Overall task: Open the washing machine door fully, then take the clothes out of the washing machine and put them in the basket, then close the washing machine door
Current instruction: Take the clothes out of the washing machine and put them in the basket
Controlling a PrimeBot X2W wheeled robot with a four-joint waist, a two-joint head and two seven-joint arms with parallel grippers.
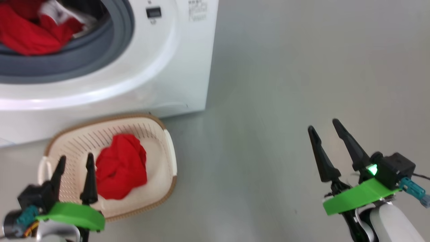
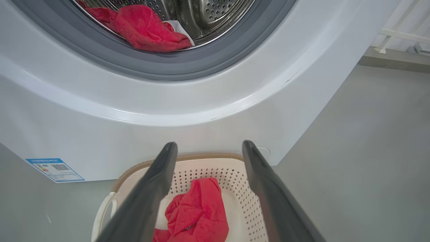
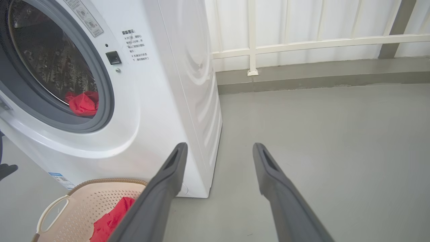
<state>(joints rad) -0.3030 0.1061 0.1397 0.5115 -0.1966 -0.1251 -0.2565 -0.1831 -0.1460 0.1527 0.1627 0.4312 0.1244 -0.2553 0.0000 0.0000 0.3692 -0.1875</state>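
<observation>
Clothes [image 1: 27,37] are splitting two ways as we're watching: one red garment [image 1: 121,166] is sitting in the basket [image 1: 161,134] at seven o'clock, while more red fabric and a small white piece [image 1: 55,13] are lying at eleven o'clock in the drum [image 2: 208,16] of the washing machine [image 1: 188,67], its mouth uncovered. Our left gripper [image 1: 76,157] is hovering well above the basket's left side, fingers spread and carrying nothing. Our right gripper [image 1: 323,124] is hanging at four o'clock over bare floor [image 1: 285,101], also spread and empty. We're judging the next reach into the drum as the risky part: fabric dragging over the grey seal [image 1: 100,50] could snag and drop short of the basket, and a low pass could be nudging that light basket away from the machine.
</observation>
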